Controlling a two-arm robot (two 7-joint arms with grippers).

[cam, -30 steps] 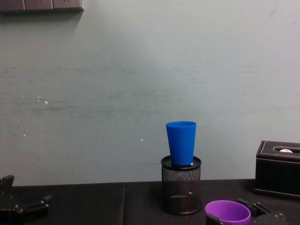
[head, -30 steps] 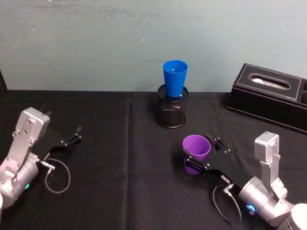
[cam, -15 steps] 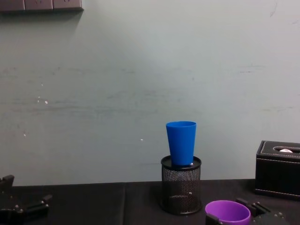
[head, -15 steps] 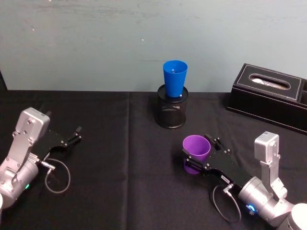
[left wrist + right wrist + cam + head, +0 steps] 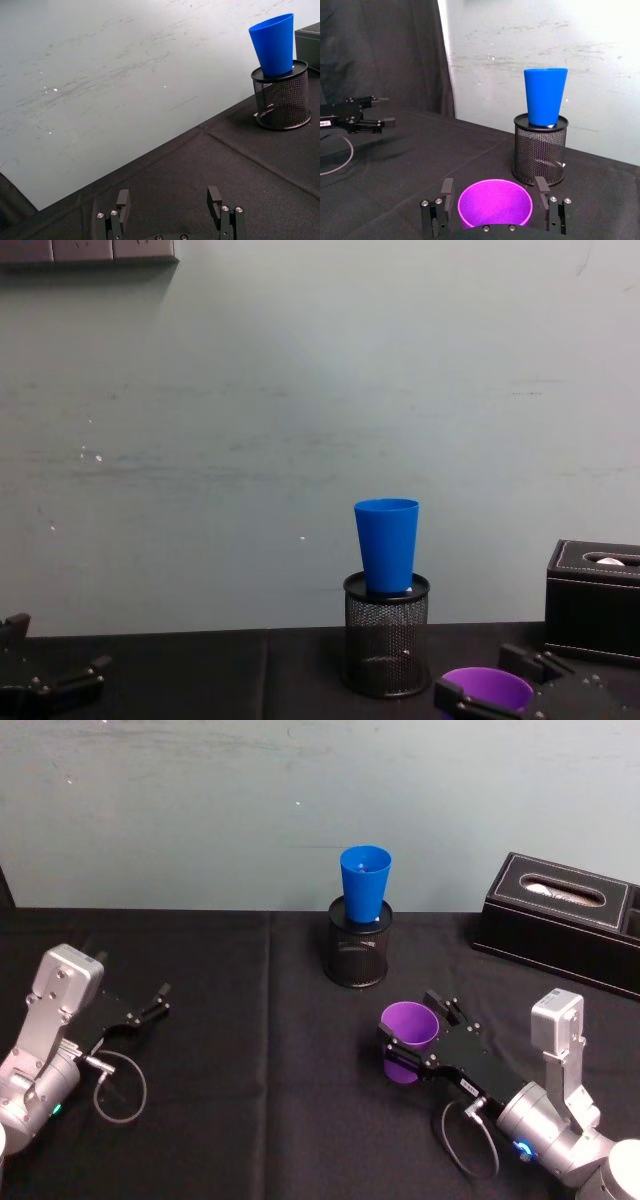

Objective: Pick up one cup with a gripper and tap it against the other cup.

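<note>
The purple cup (image 5: 407, 1024) stands upright on the black tablecloth right of centre. My right gripper (image 5: 411, 1019) is open around it, one finger on each side of the rim, well away from the wall; the right wrist view shows the cup (image 5: 494, 204) between the fingers (image 5: 447, 192). The blue cup (image 5: 364, 883) stands upright on an upturned black wire-mesh holder (image 5: 356, 958) farther back, seen beyond the purple cup in the chest view (image 5: 387, 544). My left gripper (image 5: 158, 1001) rests open at the left, far from both cups.
A black leather tissue box (image 5: 560, 923) sits at the back right, near the wall. Black cloth covers the table (image 5: 250, 1050). A cable loop (image 5: 120, 1088) hangs by the left arm. Open cloth lies between the two arms.
My right gripper has slid forward, so its fingers now reach farther along both sides of the purple cup. Both cups and the left arm have stayed put.
</note>
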